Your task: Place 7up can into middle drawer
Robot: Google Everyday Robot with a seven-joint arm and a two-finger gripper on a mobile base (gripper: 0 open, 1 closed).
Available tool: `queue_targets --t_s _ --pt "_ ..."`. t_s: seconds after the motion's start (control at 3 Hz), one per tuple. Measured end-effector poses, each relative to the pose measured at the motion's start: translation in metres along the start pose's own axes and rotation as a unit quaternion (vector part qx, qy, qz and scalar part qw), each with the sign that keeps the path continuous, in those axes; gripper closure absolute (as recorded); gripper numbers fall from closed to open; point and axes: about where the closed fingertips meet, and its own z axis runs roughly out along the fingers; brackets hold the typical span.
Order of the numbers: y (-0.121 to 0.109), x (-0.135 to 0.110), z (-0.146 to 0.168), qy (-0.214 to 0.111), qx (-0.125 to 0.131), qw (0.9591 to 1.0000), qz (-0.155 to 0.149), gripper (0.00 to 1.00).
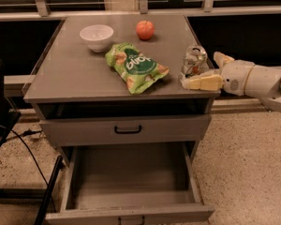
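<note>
Nearest, the middle drawer [131,175] stands pulled out low on the cabinet, its grey floor showing. Above it is a closed drawer front [84,131] with a black handle. On the bench [65,74], a green crisp bag [136,67] lies near the front, about the middle. To its right, at the right edge, stands the 7up can [193,60]. The tool [203,70] reaches in from the right on a white arm [253,78], spread wide: one yellow finger lies just in front of the can's base, the other behind and right of it. Whether either touches cannot be told. Farther back sit a white bowl [97,35] at left and an apple [145,29] to its right.
</note>
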Motion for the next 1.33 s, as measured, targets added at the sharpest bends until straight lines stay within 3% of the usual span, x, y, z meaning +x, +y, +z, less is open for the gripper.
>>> queue_targets --t_s 1.33 --pt "0.018 0.001 0.04 0.0 -0.036 0.9993 -0.002 0.0"
